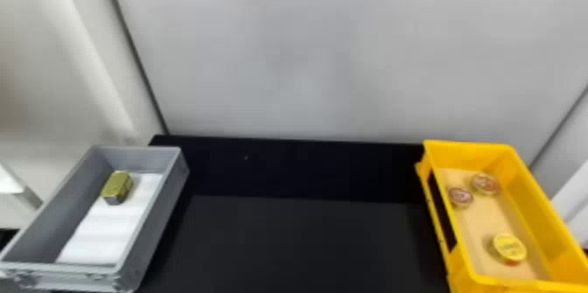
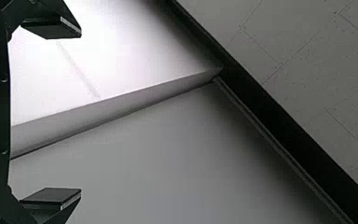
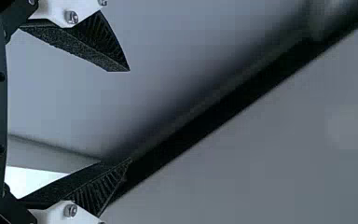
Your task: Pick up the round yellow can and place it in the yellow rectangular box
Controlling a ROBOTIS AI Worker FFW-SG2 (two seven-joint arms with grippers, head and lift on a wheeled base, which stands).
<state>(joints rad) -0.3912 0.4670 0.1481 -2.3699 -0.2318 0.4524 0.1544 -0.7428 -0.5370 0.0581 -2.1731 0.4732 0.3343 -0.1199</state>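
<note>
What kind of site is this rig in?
Probably an indoor sorting test cell: a black table between pale panels, carrying a grey bin with one tin and a yellow box with three round cans.

Left claw spread wide, pale panels beyond.

I seem to be in a lab or workshop booth: plain pale-grey wall panels behind my flat black table, a grey rectangular plastic crate at its left edge, a yellow rectangular plastic box at its right
</note>
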